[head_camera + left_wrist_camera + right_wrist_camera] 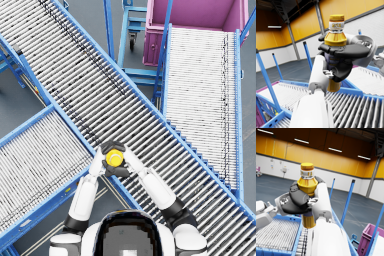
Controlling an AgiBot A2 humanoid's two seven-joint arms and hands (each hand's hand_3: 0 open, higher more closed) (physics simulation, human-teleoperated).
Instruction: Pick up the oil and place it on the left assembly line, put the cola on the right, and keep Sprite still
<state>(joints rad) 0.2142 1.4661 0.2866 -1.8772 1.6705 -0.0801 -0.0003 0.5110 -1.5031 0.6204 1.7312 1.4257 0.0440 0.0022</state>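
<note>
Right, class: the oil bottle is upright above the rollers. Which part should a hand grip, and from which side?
Grip the oil bottle around its round body below the shoulder, coming in level from the side. It stands upright, and its neck and cap look narrower, giving less hold. The left hand and right hand wrap that section from opposite sides.

left arm (84,197): white, smooth and round like a tube.
right arm (157,189): white too, with a dark band (176,212) near the elbow.
left hand (339,67): dark grey and a bit shiny.
right hand (348,51): dark grey, on a fat white wrist ring (366,46).
shoulders (192,241): round and white.
</note>
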